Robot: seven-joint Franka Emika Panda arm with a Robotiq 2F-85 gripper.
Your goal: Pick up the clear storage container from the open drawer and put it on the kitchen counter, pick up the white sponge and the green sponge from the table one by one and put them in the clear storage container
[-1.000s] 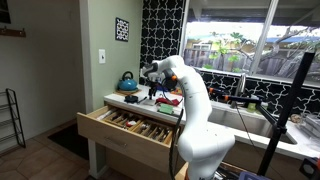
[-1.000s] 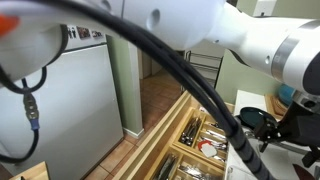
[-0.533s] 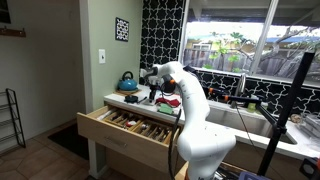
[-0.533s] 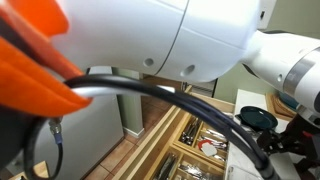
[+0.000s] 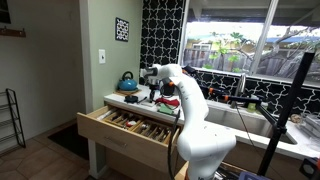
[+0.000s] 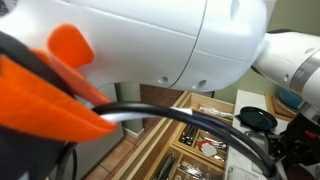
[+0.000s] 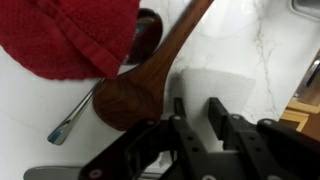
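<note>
In the wrist view my gripper [image 7: 197, 112] comes in from the bottom, and its dark fingers [image 7: 216, 118] stand close together over the white sponge [image 7: 235, 88]. The sponge's white surface fills the narrow gap between them. It lies flat on the white kitchen counter [image 7: 40, 105], just right of a wooden spoon [image 7: 135, 90]. In an exterior view the gripper [image 5: 155, 93] is low over the counter [image 5: 118, 99], behind the open drawer [image 5: 120, 138]. I cannot make out the clear storage container in any view.
A red cloth [image 7: 75, 35] lies close on the left of the spoon, with a thin metal handle [image 7: 70, 120] below it. A teal kettle [image 5: 127, 81] stands at the back of the counter. The drawer [image 6: 178, 140] holds several utensils. My arm's white body [image 6: 150, 40] blocks much of that view.
The arm has leaned slightly lower over the counter. Its white body and orange part have swung closer across the near exterior camera.
</note>
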